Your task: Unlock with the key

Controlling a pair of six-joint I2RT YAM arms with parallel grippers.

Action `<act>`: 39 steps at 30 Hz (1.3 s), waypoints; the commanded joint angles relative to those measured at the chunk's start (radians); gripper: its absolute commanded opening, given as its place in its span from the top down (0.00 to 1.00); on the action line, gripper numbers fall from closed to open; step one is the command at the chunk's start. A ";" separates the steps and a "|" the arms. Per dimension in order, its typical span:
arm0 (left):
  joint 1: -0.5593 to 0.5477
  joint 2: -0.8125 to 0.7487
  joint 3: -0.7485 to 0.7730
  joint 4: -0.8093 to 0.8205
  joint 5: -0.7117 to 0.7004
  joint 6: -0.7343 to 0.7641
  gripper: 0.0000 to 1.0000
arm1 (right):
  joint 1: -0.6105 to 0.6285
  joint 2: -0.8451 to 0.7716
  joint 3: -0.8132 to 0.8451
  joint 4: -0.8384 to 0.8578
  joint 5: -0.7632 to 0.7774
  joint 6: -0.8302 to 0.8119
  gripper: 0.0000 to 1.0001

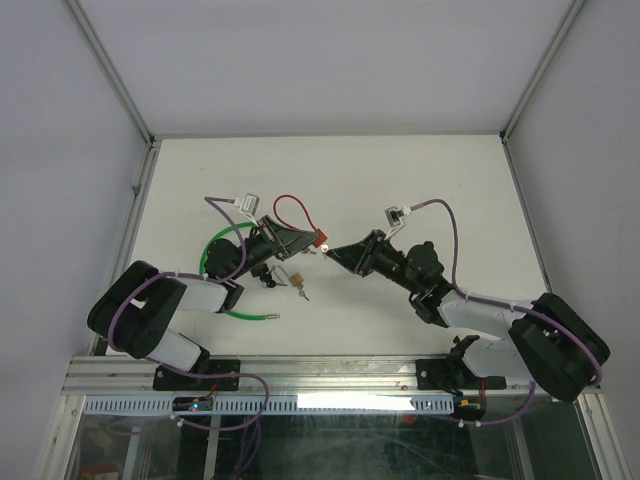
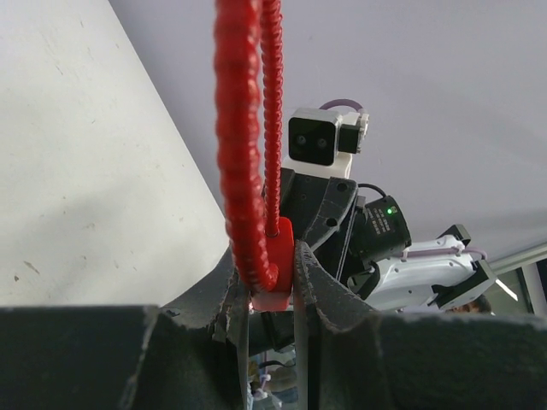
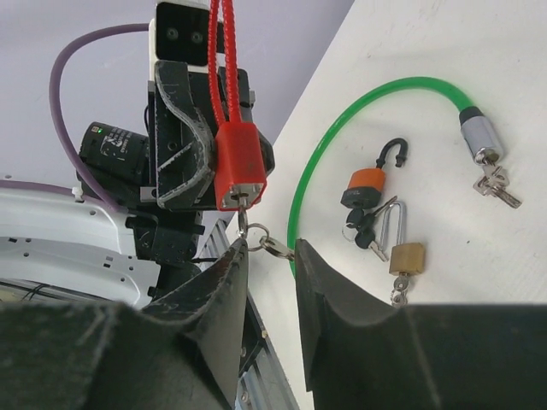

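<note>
Red cable lock (image 3: 239,166): boxy body, with a ribbed red loop running up out of the frame. It sits upper left of centre in the right wrist view, held clear of the bench (image 3: 444,51), keyway toward the lower edge. Left gripper (image 2: 272,256) is closed onto the body, pinching both sides. Silver key (image 3: 244,215) is seated in the keyway, with a split ring (image 3: 256,232) and spare key (image 3: 278,248) dangling from it. Right gripper (image 3: 269,252) is partly open just below the lock, the ring between its tips, not visibly clamped on anything.

Judgement:
- Key looks small, thin, stiff and slick. The ring swings loose, so take the flat bow, not the ring.
- Body seems rigid and light.
- Loop is flexible and no use as a handle.
- Turning the key will twist against the left hold, so there is a slip risk.
</note>
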State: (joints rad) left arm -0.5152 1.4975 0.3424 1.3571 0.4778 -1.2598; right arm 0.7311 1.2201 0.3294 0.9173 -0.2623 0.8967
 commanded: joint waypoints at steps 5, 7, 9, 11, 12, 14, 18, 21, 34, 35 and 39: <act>0.007 -0.045 0.010 -0.001 -0.014 0.035 1.00 | 0.018 0.020 0.036 0.150 0.000 0.009 0.70; 0.008 -0.046 0.009 -0.002 -0.016 0.033 1.00 | 0.019 0.026 0.041 0.149 0.000 0.012 0.71; 0.008 -0.048 0.008 -0.005 -0.019 0.029 1.00 | 0.019 0.029 0.041 0.146 0.006 0.017 0.73; 0.008 -0.046 0.006 0.001 -0.022 0.020 1.00 | 0.019 0.034 0.043 0.141 0.015 0.021 0.74; 0.007 -0.044 0.005 0.006 -0.022 0.015 1.00 | 0.019 0.038 0.042 0.141 0.020 0.023 0.75; 0.006 -0.040 0.006 0.014 -0.021 0.005 1.00 | 0.019 0.048 0.044 0.141 0.027 0.027 0.77; 0.006 -0.033 0.002 0.029 -0.020 -0.013 1.00 | 0.019 0.077 0.050 0.166 0.026 0.036 0.81; 0.006 -0.033 -0.001 0.030 -0.019 -0.016 1.00 | 0.019 0.097 0.056 0.197 0.016 0.050 0.84; 0.001 -0.044 -0.014 0.020 -0.011 -0.037 1.00 | 0.018 0.111 0.080 0.204 -0.009 0.030 1.00; -0.005 -0.045 -0.013 0.017 -0.005 -0.039 1.00 | 0.015 0.108 0.086 0.192 -0.012 0.012 1.00; -0.043 -0.055 -0.005 -0.017 0.020 -0.026 1.00 | -0.005 0.108 0.137 0.145 -0.060 -0.064 1.00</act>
State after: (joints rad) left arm -0.5098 1.4849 0.3290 1.3056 0.4446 -1.2789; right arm 0.7387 1.3392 0.3717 1.0397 -0.2825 0.9234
